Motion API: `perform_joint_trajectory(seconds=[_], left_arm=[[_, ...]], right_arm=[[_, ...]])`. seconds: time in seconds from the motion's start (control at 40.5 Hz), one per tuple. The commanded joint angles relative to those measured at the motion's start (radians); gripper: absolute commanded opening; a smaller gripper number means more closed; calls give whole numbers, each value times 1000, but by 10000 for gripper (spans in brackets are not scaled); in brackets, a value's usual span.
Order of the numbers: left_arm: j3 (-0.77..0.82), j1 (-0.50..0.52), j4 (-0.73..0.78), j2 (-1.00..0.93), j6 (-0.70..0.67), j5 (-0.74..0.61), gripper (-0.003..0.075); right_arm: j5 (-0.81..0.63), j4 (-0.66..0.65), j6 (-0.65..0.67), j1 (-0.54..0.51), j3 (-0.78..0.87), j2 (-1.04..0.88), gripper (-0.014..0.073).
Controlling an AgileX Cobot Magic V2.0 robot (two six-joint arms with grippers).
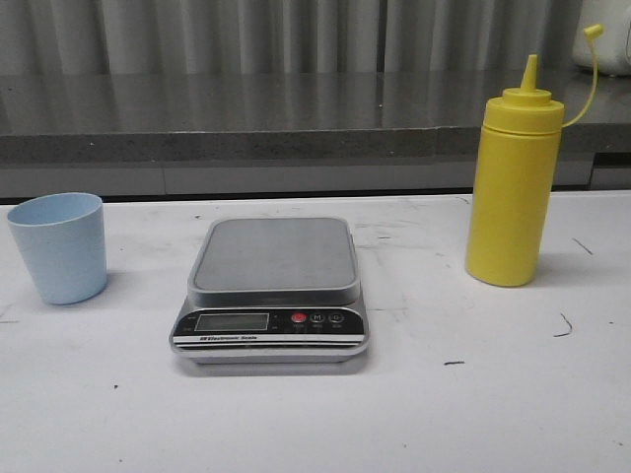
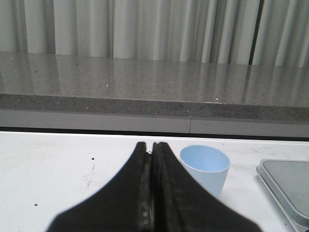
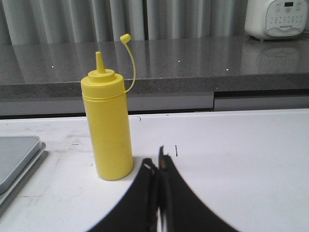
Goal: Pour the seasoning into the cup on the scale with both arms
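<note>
You are starting from scratch: cup (image 1: 59,246) sitting left of the empty scale (image 1: 272,293), seasoning (image 1: 513,187) standing right, both tools ( (image 2: 150,147), (image 3: 158,164)) pressed closed, holding nothing.

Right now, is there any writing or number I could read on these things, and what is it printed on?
"Electronic Scale", roughly: small white print on the scale's black front panel, too blurred to be sure.
"M": seemingly on the middle button.
LCD display: blank.
White appliance: panel markings too small.
Squeeze bottle, cup: no text.
</note>
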Motion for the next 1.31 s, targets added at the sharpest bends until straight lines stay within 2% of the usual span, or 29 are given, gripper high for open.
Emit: perform_joint_trajectory(seconds=[0.0, 0.642, 0.865, 1.062, 1.284], left_arm=[[14, 2, -1, -23, -7, -88, -20], [14, 2, -1, -23, -7, -88, -20], [4, 2, -15, -23, -7, -134, -20], [-157, 2, -19, -17, -7, -84, -20], [-445, 2, -4, 101, -7, 185, -20]], right_arm=[[-86, -4, -6, 0, -3, -18, -67], [-113, -4, -6, 0, -3, -18, -67], [-126, -4, -6, 0, -11, -18, -67], [-60, -17, -6, 0, -142, -15, -67], [126, -102, -6, 0, -403, 107, -67]])
